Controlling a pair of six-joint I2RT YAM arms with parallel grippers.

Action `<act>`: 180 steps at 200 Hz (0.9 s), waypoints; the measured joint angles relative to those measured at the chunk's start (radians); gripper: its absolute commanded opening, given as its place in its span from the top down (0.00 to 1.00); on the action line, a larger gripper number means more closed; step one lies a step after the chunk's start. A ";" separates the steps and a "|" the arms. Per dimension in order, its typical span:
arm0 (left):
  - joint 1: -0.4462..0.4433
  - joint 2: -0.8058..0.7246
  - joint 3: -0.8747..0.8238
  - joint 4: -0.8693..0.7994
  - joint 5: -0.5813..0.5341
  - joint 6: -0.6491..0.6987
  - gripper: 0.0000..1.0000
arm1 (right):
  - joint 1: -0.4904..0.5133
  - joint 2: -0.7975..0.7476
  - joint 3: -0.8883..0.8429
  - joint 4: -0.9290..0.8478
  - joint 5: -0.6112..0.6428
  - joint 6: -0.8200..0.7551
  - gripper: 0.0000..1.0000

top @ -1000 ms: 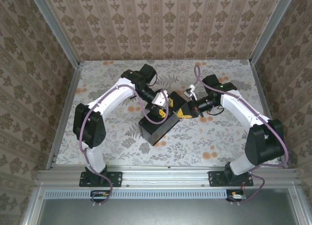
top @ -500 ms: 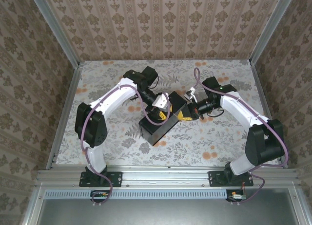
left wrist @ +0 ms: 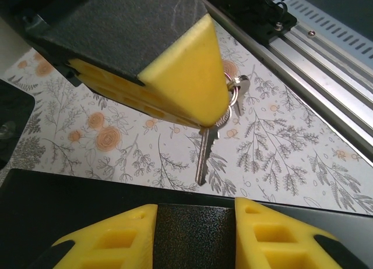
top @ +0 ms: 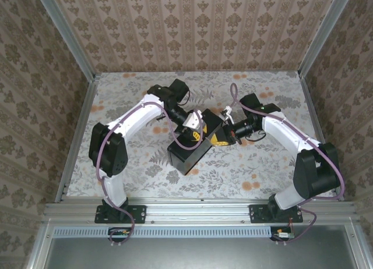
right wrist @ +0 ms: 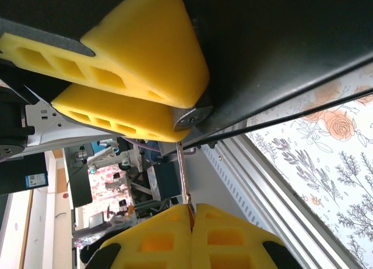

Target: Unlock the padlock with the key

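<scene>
A black box (top: 185, 154) lies mid-table. My left gripper (top: 197, 135) is over the middle of its top, by the right long edge. In the left wrist view its yellow fingers (left wrist: 105, 237) press both sides of the dark speckled padlock. My right gripper (right wrist: 192, 213) is shut on a silver key (right wrist: 183, 176). The blade (left wrist: 205, 149) points at the padlock, its tip just short of it. Its ring (left wrist: 233, 94) hangs by the right finger (left wrist: 186, 77). The padlock is in my left gripper.
The table carries a floral cloth (top: 250, 164). An aluminium rail (top: 198, 209) runs along the near edge, close to the key in the left wrist view (left wrist: 326, 53). Patterned walls close the other three sides.
My left jaws have narrowed onto the speckled padlock. The right gripper has carried the key a little left, toward the box.
</scene>
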 measured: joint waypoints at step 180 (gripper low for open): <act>0.013 -0.054 -0.094 0.138 0.026 -0.038 0.80 | -0.003 0.008 -0.004 0.030 -0.006 0.006 1.00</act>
